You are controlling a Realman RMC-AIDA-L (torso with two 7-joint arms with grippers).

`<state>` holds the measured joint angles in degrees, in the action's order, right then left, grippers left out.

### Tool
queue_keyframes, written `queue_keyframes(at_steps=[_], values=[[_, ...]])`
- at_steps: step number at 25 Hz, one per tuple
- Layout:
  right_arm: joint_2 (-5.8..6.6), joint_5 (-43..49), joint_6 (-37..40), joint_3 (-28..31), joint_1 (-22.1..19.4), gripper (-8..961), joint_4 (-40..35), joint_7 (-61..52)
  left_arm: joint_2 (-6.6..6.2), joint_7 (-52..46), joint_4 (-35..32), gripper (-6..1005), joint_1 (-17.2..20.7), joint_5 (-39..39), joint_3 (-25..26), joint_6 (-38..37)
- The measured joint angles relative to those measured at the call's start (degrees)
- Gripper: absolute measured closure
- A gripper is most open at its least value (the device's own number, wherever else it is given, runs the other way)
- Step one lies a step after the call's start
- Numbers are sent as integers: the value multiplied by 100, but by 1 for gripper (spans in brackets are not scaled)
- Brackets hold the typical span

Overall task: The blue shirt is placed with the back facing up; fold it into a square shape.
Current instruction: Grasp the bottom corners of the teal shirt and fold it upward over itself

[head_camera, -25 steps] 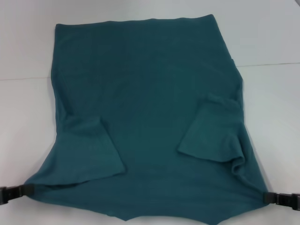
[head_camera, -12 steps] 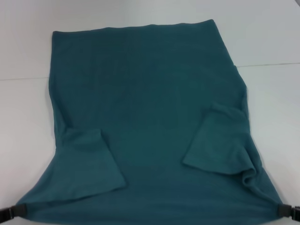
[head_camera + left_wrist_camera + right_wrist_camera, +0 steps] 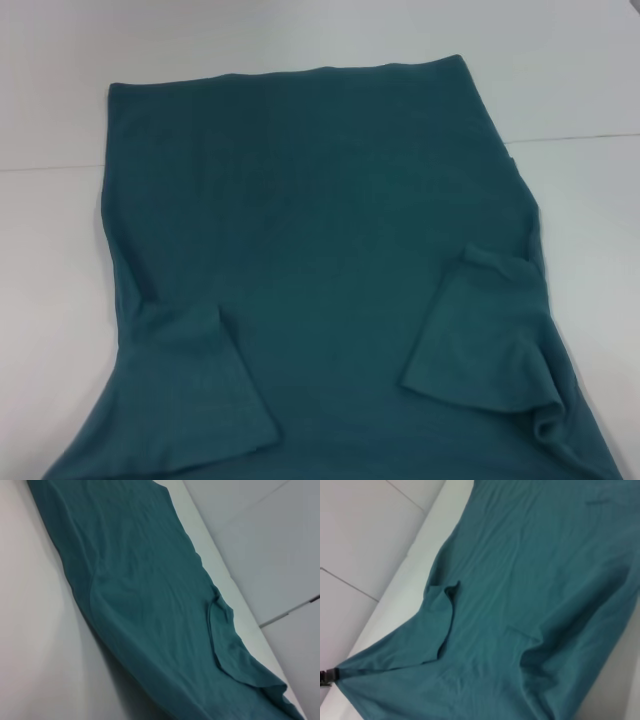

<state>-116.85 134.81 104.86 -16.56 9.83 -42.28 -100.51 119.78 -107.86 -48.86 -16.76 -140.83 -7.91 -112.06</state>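
While dragging the blue shirt (image 3: 320, 250) nearer across the table (image 3: 60, 100), slipped below the head view's edge within the last second, kept the left gripper (image 3: 327, 676) clamped on a stretched corner, kept the right gripper closed on the shirt too, and probably tensioned the cloth for folding.

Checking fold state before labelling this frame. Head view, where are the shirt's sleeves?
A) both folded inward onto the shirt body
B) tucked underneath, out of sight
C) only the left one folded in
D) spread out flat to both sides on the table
A: on the blue shirt, the left sleeve and the right sleeve both lie as flaps on top of the body.
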Motion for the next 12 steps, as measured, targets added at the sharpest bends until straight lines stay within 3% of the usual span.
queue_keyframes(at_steps=[12], values=[[52,340,174,85,-94,895,0,145,86,152,-38,972,343,-34,0,-82]])
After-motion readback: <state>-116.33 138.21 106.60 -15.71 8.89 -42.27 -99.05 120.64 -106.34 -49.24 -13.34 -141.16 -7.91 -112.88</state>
